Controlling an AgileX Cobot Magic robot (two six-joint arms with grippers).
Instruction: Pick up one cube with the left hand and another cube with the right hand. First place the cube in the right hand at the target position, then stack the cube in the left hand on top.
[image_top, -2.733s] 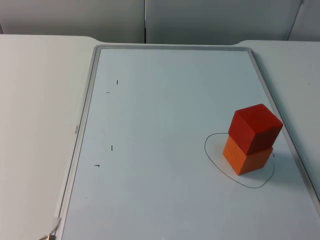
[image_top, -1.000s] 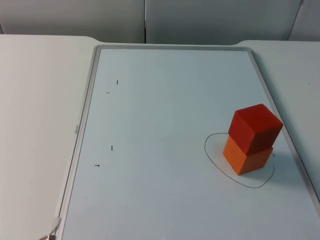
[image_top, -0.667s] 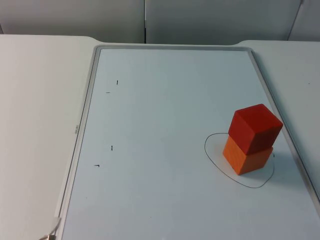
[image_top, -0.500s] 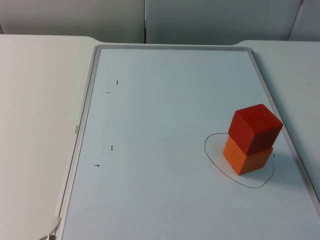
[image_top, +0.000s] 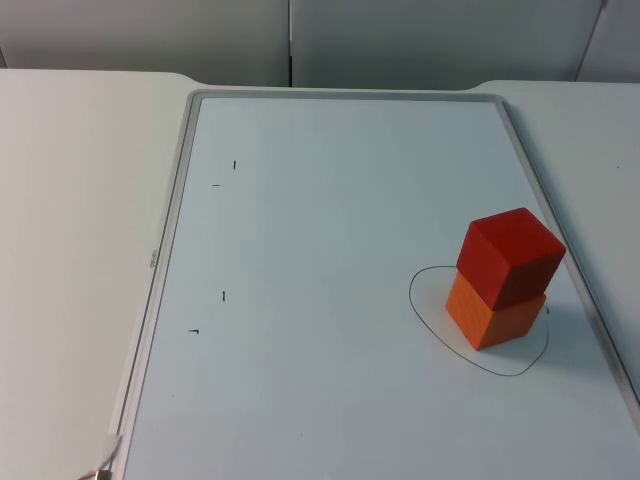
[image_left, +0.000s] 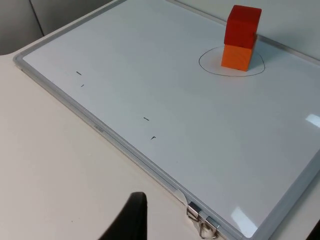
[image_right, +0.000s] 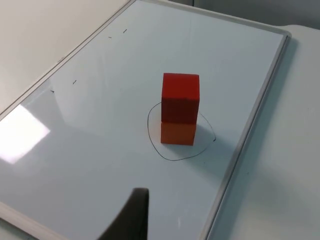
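Red cube (image_top: 511, 254) sits stacked on the orange cube (image_top: 493, 317) inside the drawn circle (image_top: 430, 320) on the whiteboard (image_top: 330, 250). Both arms' jaws are apart.

Of the left end effector, one black fingertip (image_left: 131, 220) can be made out in its wrist view, held above the desk (image_left: 45, 165) and touching nothing. Of the right end effector, one black fingertip (image_right: 134, 215) can likewise be made out in its own wrist view, also held in the air and gripping nothing. Both pairs of fingers are spread.
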